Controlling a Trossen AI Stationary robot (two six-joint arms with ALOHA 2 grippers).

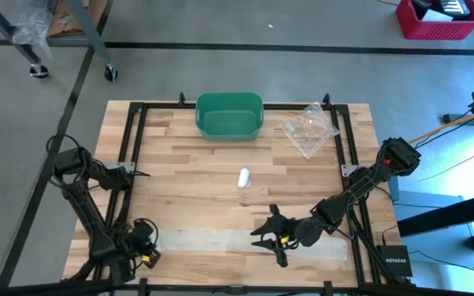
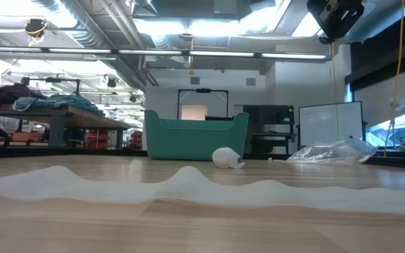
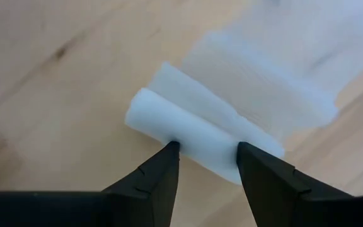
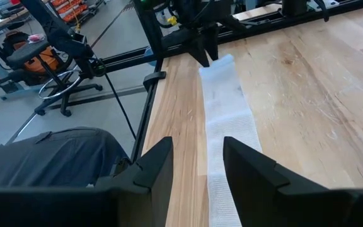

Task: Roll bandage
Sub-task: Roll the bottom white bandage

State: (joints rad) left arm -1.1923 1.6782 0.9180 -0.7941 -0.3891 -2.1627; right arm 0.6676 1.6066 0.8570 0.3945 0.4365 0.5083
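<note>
Rolling is just starting: left gripper (image 3: 207,157) fingers part open at the bandage's (image 1: 245,241) rolled near-left end, right gripper (image 1: 268,237) fingers apart above the strip, next needing another turn rightward.

The work surface is a light wooden table (image 1: 188,177) of butcher-block planks. A green bin (image 1: 230,115) stands at the middle of the far edge, with a crumpled clear plastic bag (image 1: 309,127) beside it toward the far right corner. A small white roll (image 1: 243,177) lies near the table centre, and an unrolled white bandage strip (image 1: 220,241) lies flat along the near edge.
</note>
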